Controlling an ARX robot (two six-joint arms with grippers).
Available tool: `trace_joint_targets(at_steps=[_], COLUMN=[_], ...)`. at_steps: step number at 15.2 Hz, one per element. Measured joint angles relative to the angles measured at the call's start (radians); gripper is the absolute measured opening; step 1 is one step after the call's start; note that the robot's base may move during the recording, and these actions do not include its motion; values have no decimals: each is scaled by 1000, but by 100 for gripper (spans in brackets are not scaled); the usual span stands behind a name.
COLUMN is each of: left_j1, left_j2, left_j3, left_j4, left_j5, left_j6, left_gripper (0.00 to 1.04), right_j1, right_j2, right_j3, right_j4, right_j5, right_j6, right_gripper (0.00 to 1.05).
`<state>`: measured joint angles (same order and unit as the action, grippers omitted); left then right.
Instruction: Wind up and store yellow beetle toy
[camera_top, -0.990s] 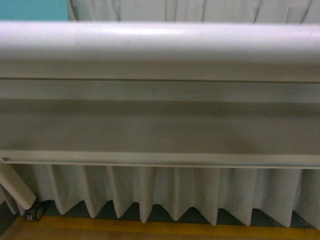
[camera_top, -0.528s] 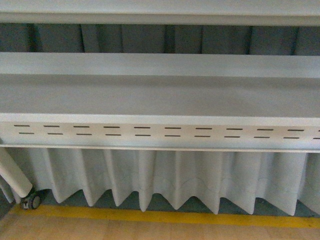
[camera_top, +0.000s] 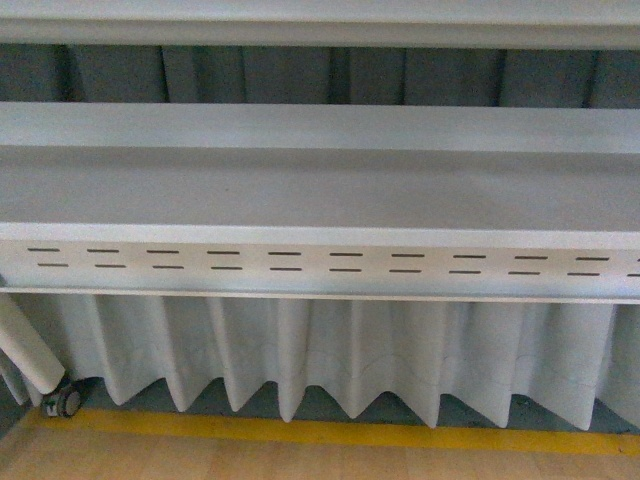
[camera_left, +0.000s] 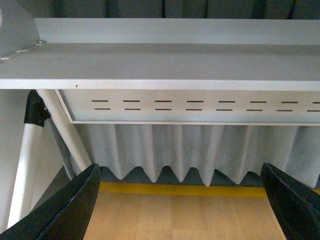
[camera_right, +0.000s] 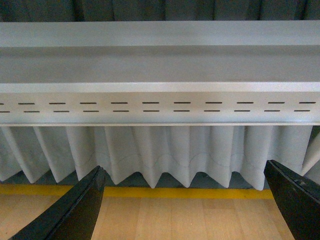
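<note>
No yellow beetle toy in any view, only the bare grey table (camera_top: 320, 190) edge-on above a pleated skirt (camera_top: 330, 350); left hand (camera_left: 180, 200) and right hand (camera_right: 182, 200) both spread apart, empty, best raised above table level first.

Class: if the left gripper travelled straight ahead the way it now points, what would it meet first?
Probably the pleated white curtain hanging below the slotted table edge. The open left gripper has nothing between its fingers, only wooden floor beneath, though depth is hard to judge.
</note>
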<state>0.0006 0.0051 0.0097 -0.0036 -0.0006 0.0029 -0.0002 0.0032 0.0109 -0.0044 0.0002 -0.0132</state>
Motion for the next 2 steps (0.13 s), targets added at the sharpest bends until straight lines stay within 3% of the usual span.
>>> trace_joint_targets(at_steps=[2], left_j1=[0], left_j2=[0], left_j3=[0], left_j4=[0], left_j5=[0], left_j6=[0], left_gripper=[98], right_j1=[0], right_j2=[0], right_j3=[0], right_j4=[0], right_j5=[0], right_j6=[0], right_gripper=[98])
